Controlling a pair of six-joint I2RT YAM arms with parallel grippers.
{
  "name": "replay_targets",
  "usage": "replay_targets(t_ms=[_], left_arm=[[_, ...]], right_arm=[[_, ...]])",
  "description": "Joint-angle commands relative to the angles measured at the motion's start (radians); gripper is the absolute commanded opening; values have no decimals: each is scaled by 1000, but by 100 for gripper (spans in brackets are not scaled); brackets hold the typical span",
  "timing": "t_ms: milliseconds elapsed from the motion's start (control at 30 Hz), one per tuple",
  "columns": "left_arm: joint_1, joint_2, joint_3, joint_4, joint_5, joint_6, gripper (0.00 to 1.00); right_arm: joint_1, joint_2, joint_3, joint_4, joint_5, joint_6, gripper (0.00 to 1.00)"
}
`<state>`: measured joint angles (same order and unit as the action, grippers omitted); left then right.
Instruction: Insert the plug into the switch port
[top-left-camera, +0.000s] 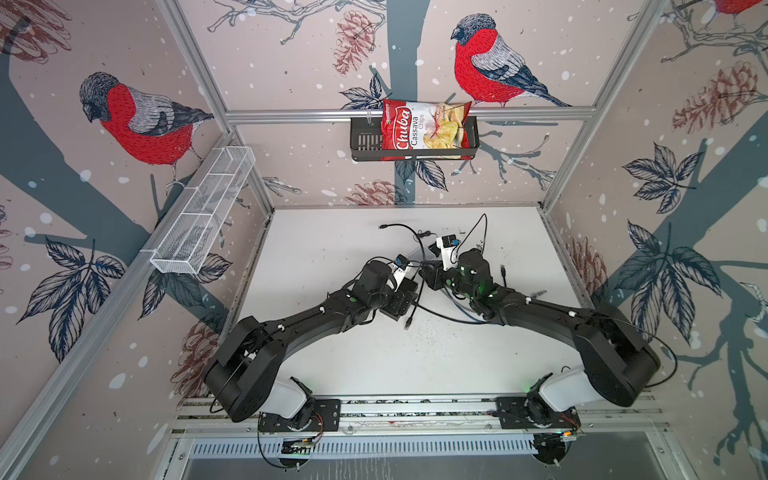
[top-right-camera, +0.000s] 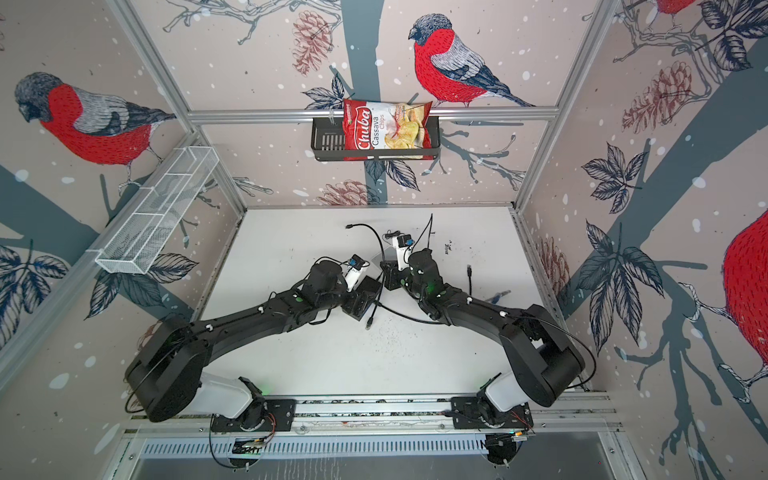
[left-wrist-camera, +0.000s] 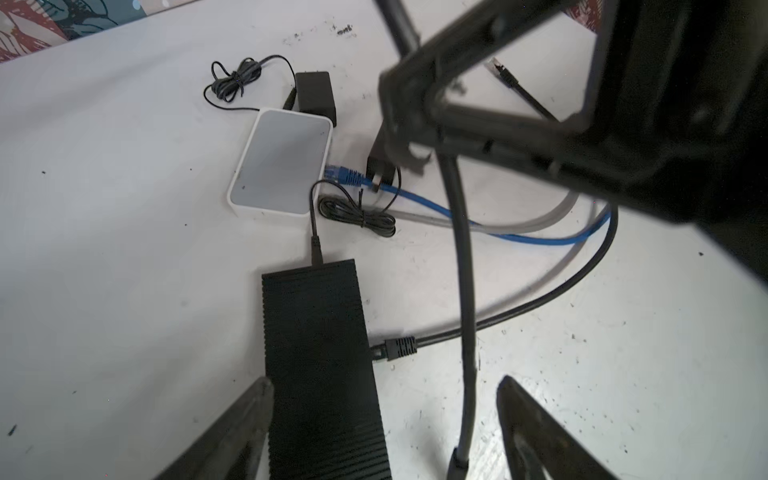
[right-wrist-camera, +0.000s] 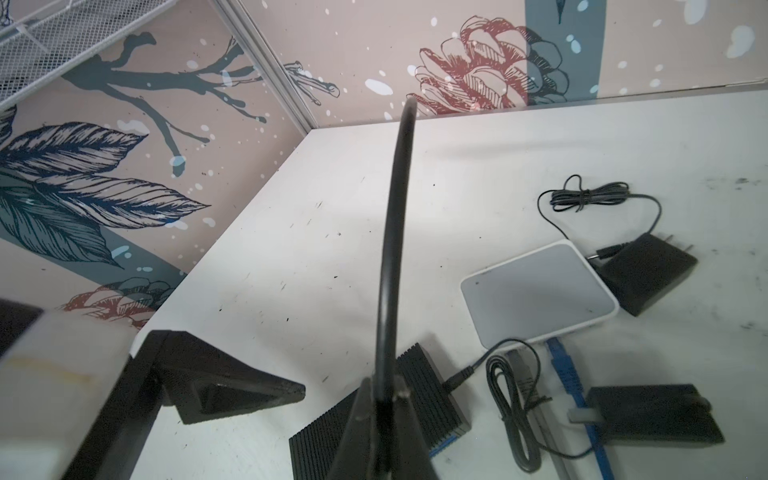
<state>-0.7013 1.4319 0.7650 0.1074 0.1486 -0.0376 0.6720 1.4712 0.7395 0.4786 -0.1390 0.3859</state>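
The right claw (right-wrist-camera: 380, 395) was pinched shut on the black cable (right-wrist-camera: 395, 232); the left claw (left-wrist-camera: 385, 382) gaped wide, empty. In a top view the plug (top-left-camera: 409, 325) lay at 7 o'clock from the right claw, axis 1-to-7, nearer the left claw, near the switch (left-wrist-camera: 316, 353).

Both stretched inward: left arm (top-left-camera: 299, 328) and right arm (top-left-camera: 540, 311), wrists nearly meeting at centre. Jaws wide apart on left pincer (left-wrist-camera: 384, 386); right pincer (right-wrist-camera: 380, 390) clamped tight.
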Motion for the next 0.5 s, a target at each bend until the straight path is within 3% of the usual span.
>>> replay_targets(t_ms=[0, 233, 467], left_arm=[[-17, -18, -35, 77, -15, 70, 84], [-149, 10, -70, 161, -102, 175, 84], [-211, 124, -56, 236, -217, 147, 81]], right_arm=[[-21, -38, -19, 34, 49, 33, 2], [-59, -113, -60, 7, 113, 53, 2], [-85, -157, -79, -31, 166, 81, 1]])
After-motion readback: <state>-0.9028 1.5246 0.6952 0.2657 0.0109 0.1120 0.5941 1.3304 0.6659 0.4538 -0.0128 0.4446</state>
